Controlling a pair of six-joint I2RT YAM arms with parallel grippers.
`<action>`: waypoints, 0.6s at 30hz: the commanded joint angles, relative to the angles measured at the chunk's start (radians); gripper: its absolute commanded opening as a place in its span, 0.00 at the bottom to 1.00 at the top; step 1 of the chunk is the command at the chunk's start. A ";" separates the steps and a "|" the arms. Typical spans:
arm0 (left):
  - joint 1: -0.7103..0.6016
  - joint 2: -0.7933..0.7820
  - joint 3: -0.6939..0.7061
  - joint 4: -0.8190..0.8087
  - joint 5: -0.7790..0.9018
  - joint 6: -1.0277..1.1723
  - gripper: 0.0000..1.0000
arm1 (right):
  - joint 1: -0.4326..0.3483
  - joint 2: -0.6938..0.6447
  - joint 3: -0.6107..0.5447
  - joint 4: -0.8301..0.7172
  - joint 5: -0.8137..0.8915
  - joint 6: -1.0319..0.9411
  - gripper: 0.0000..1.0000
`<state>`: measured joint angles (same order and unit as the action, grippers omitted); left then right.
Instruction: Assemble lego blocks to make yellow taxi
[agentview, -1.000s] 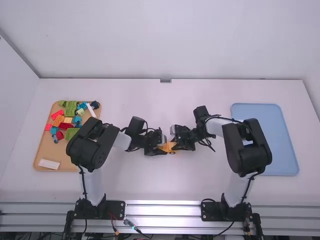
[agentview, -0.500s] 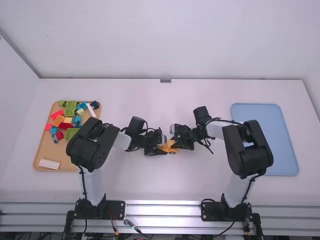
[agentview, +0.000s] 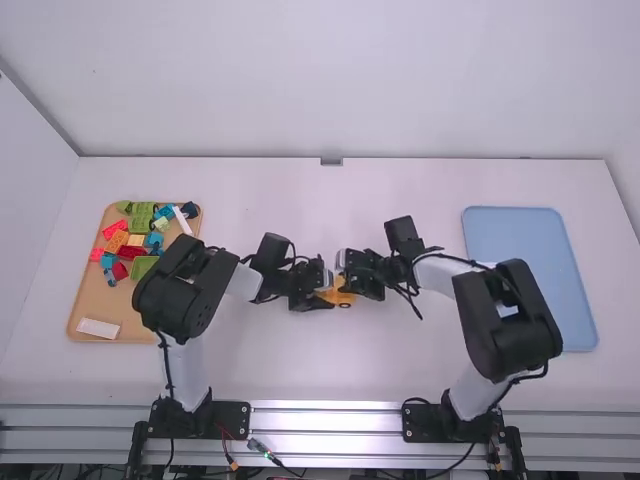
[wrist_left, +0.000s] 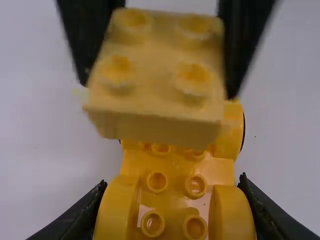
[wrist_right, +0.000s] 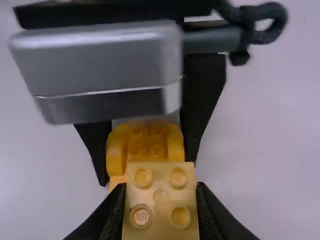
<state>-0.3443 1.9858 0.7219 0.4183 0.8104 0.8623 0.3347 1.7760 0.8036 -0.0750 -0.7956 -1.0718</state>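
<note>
Brick (wrist_left: 155, 75) pinched by right pincer (agentview: 348, 284), partly screening yellow car (wrist_left: 171, 170) clamped in left pincer (agentview: 328, 300), block tray (agentview: 92, 304) left, blue tray (agentview: 530, 260) right.

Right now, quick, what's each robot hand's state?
Left hand: closed on the deep-yellow plastic car base.
Right hand: closed on the pale-yellow, four-stud plastic block.

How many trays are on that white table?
2: the tan tray at left, holding coloured blocks, and the blue tray at right, partly behind the right arm.
</note>
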 joint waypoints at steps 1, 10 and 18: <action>-0.002 0.015 -0.002 -0.003 -0.044 0.017 0.40 | -0.003 -0.025 -0.034 0.016 0.002 0.028 0.25; -0.002 0.015 -0.002 -0.003 -0.042 0.017 0.40 | -0.101 -0.023 -0.065 0.018 -0.121 0.010 0.26; -0.002 0.015 -0.002 -0.007 -0.042 0.017 0.41 | -0.065 0.005 -0.064 0.046 -0.112 0.028 0.25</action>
<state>-0.3443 1.9858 0.7219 0.4225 0.8070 0.8616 0.2611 1.7714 0.7475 -0.0246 -0.8921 -1.0542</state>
